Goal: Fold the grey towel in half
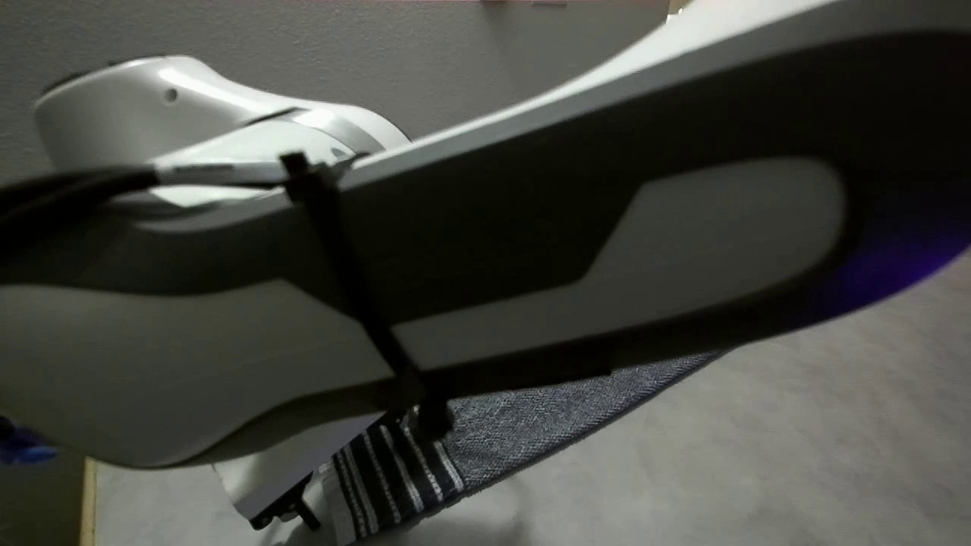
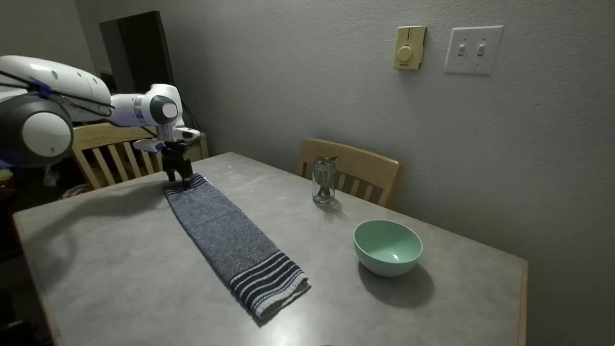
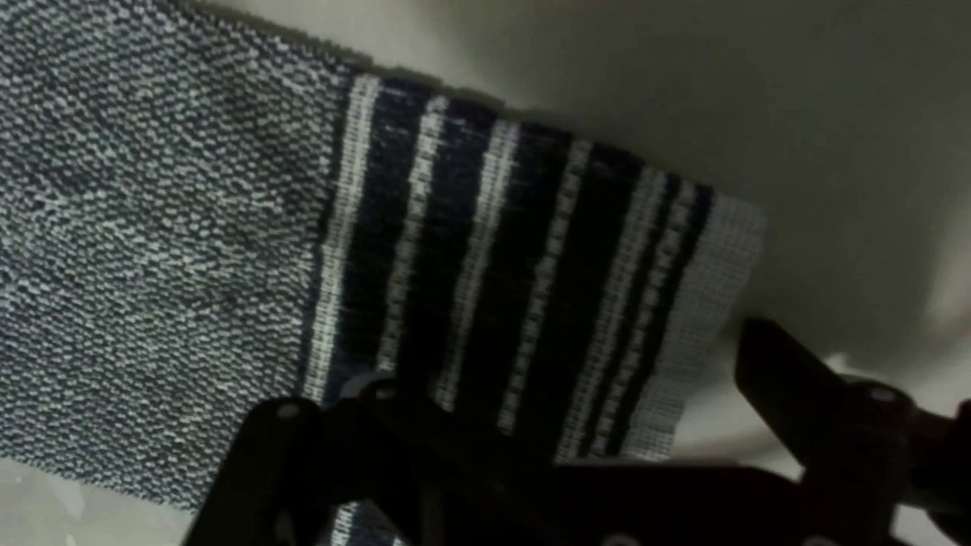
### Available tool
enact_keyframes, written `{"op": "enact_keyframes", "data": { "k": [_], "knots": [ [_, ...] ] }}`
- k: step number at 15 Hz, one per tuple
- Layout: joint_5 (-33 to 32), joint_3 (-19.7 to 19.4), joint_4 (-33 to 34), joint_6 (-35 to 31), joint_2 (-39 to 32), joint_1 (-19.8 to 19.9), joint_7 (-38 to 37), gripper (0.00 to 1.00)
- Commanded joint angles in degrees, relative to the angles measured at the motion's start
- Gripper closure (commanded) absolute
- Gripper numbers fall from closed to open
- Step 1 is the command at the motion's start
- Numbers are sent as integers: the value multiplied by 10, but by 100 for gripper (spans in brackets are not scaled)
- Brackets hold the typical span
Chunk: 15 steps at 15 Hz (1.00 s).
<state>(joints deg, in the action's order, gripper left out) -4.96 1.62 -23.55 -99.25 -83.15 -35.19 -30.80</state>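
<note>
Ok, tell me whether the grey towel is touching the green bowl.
Apart: an exterior view shows tabletop between the grey towel and the green bowl.

No text readable; markings on thermostat (image 2: pixel 410 47) too small.

Teal bowl (image 2: pixel 388 246) and glass jar (image 2: pixel 318 186) on table (image 2: pixel 317 242), wooden chair (image 2: pixel 358 162) behind

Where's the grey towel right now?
In an exterior view, the grey towel lies stretched along the table, left of the teal bowl; its far striped end is at the open end effector.
</note>
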Motion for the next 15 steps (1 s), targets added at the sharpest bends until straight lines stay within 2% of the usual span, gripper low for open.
{"op": "enact_keyframes", "data": {
  "k": [1,2,12,15],
  "knots": [
    [7,4,-25,-5,10,6,-3,18],
    [7,4,-25,-4,10,6,-3,27],
    [6,6,-25,17,23,2,-4,98],
    [10,15,-27,38,29,5,28,100]
  ]
}}
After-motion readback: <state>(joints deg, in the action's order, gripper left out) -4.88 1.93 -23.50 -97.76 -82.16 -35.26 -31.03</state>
